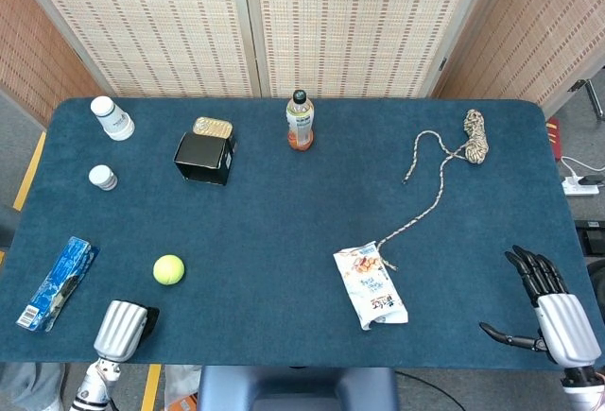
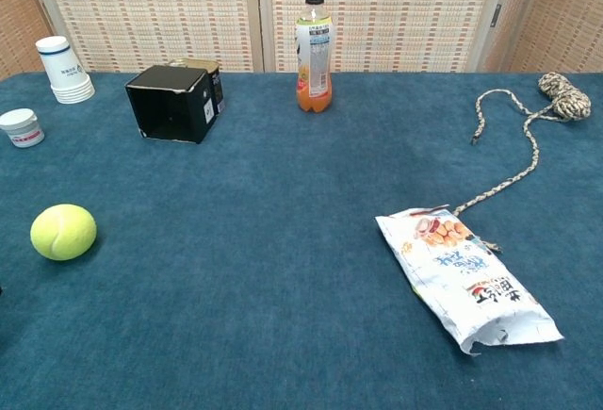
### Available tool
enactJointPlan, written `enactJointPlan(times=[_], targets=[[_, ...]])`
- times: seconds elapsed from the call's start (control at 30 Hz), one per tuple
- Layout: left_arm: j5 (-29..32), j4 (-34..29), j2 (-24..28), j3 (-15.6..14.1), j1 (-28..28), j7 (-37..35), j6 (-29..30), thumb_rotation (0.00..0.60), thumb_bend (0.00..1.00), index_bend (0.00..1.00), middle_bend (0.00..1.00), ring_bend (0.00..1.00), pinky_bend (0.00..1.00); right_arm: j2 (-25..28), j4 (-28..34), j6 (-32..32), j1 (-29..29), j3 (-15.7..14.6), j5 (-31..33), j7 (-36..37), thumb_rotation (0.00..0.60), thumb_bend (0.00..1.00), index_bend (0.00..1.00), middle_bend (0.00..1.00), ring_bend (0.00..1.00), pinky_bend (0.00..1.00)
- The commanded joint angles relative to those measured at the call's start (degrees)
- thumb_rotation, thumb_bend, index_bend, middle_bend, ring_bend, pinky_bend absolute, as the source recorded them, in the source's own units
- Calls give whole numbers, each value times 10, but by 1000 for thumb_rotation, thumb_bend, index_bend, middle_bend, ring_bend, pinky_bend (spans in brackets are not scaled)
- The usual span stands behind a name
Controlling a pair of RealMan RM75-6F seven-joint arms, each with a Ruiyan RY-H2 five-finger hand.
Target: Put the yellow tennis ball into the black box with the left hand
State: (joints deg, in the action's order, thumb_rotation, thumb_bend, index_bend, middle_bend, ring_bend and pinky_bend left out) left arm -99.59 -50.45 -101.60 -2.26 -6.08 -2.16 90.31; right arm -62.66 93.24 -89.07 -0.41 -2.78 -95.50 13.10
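The left hand (image 1: 123,328) has a smooth silver-grey metallic back shell, rounded at the edges, with black fingers showing only as a dark patch at its upper right side. Below it, a wrist section (image 1: 95,385) is pale grey with darker ring-shaped segments. The right hand (image 1: 551,312) has the same silver-grey back shell, rectangular with rounded corners. Its fingers (image 1: 531,269) are matte black and visibly segmented, and its thumb (image 1: 506,336) is black and slender. A dark wrist collar (image 1: 579,376) adjoins the shell's lower edge.
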Motion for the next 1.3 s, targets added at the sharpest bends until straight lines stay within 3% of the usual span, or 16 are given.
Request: enactJointPlan(times=[0.03,0.67,1.0,1.3], targets=[[3,19,-19,7,-11,4,3,600,683,1000,1000,1000,1000,0,1,2,1,0,1,-2,534,0,0,0,0,0],[25,46,-60,4,-55,30,-59,600,684,1000,1000,1000,1000,2,0,10,6,0,4,2,535,0,0,0,0,0],[60,77,-82,33,-99,20,-117,600,684,1000,1000,1000,1000,1,1,11,6,-1,4,-3,535,0,0,0,0,0],[86,89,-70,75,-165,1,-157,600,684,1000,1000,1000,1000,-3,5,28,14,-1,9,-18,534,0,0,0,0,0]])
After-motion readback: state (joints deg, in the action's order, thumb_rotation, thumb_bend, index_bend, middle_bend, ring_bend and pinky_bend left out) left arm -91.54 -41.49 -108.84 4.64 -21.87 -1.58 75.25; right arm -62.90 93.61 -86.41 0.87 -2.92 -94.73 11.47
